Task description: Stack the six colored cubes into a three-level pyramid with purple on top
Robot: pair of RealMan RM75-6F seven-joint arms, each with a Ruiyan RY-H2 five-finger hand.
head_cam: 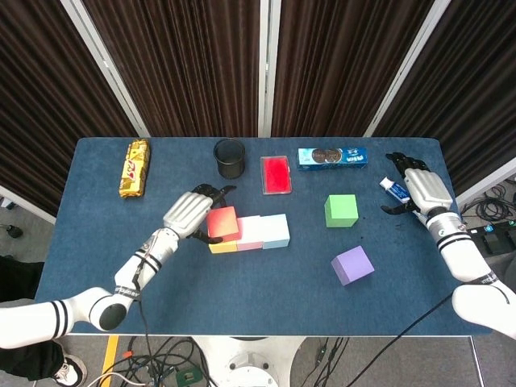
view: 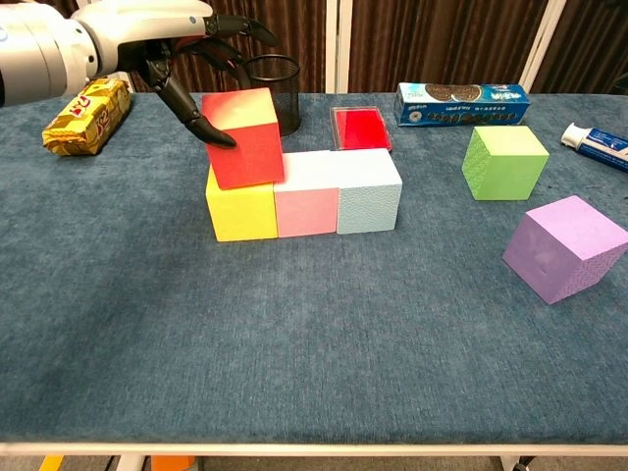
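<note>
My left hand [head_cam: 188, 214] [view: 162, 37] grips the red cube [head_cam: 222, 223] [view: 244, 136], which sits slightly tilted on the yellow cube [view: 239, 211]. Yellow, pink [view: 306, 208] and light blue [view: 369, 198] cubes form a touching row. The green cube [head_cam: 341, 210] [view: 504, 162] stands to the right. The purple cube [head_cam: 352, 265] [view: 566, 246] lies nearer the front right, turned at an angle. My right hand [head_cam: 420, 189] hovers at the table's right edge, fingers spread, holding nothing.
A black mesh cup [head_cam: 230, 158], a red flat box [head_cam: 276, 174] and a blue biscuit box [head_cam: 333, 157] line the back. A yellow snack bar [head_cam: 135, 167] lies back left. A toothpaste tube [view: 598, 142] lies under my right hand.
</note>
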